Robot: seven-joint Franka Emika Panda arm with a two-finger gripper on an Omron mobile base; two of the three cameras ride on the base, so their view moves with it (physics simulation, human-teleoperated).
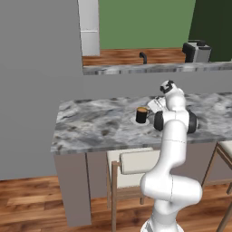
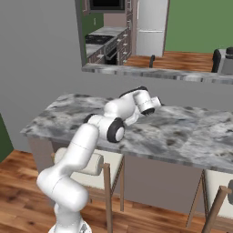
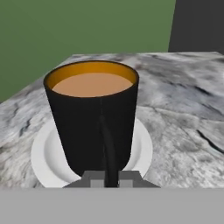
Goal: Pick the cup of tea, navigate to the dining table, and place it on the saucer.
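The cup of tea point(image 3: 92, 118) is a black mug full of orange-brown liquid. It stands upright over the middle of the white saucer point(image 3: 46, 159) on the marbled dining table point(image 3: 183, 127). My gripper point(image 3: 111, 179) is shut on the mug's thin side handle, one fingertip point(image 3: 94, 179) on each side of it. From the left base view the cup of tea point(image 1: 142, 115) and saucer point(image 1: 135, 121) sit near the table's middle, with the gripper point(image 1: 152, 108) just right of them. In the right base view my hand hides the cup.
Light wooden stools point(image 1: 131, 165) are tucked under the dining table's near edge point(image 1: 104, 147); another stool point(image 2: 218, 186) stands at the right. Behind are a grey wall point(image 1: 36, 68), a counter with a black faucet point(image 1: 143, 58) and a dark appliance point(image 1: 196, 52).
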